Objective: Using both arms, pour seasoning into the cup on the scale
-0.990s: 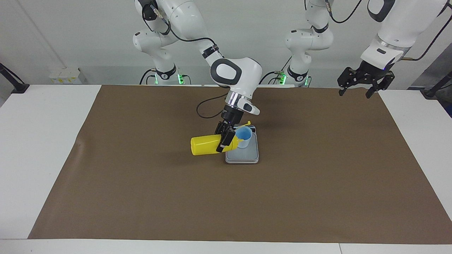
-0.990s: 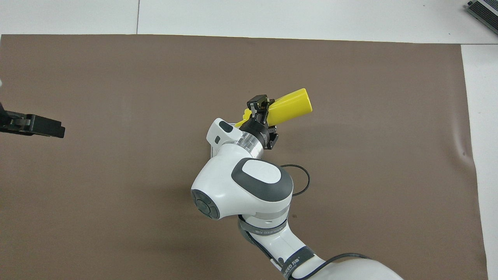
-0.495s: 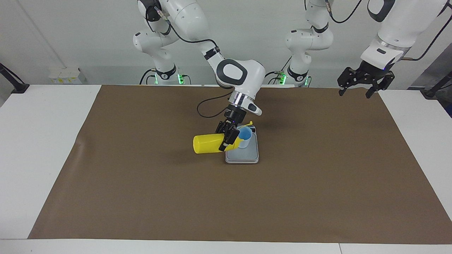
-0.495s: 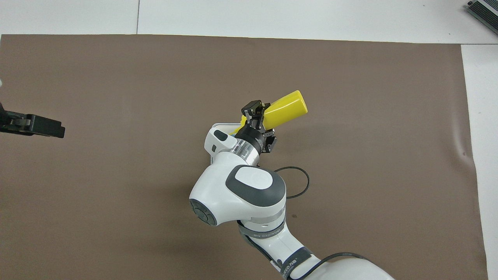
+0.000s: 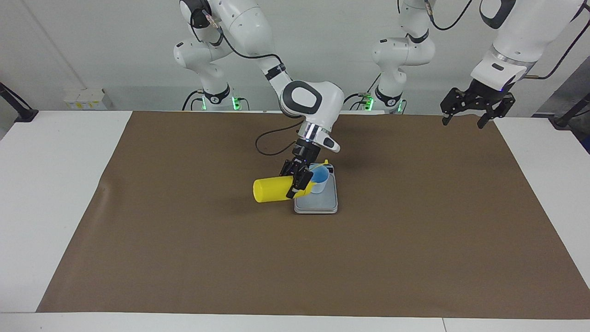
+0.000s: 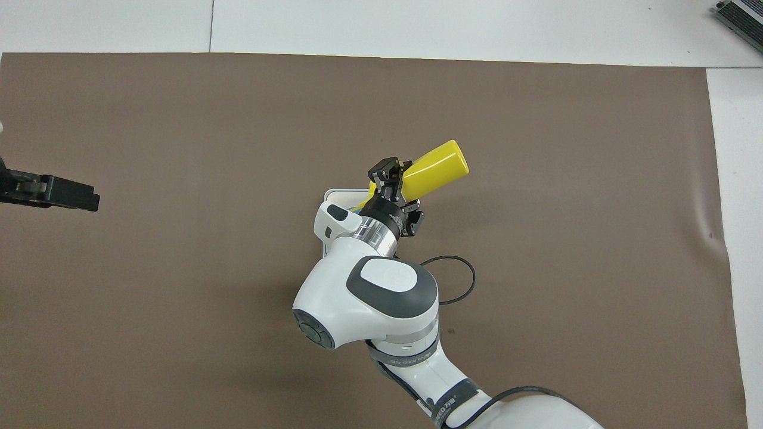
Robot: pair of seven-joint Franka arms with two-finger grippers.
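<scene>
Facing view, item by item. Right gripper (image 5: 297,180): clamped on the yellow squeeze bottle (image 5: 272,189), tipped on its side, nozzle at the rim of the pale blue cup (image 5: 319,178). Cup: upright on the kitchen scale (image 5: 318,203), mid-table. Left gripper (image 5: 470,109): fingers spread, empty, waiting over the mat's corner at its own end. You may judge pouring under way; righting and setting down the bottle remain. Surface: brown mat (image 5: 184,240) on a white table (image 5: 55,184). Room: plain white wall.
</scene>
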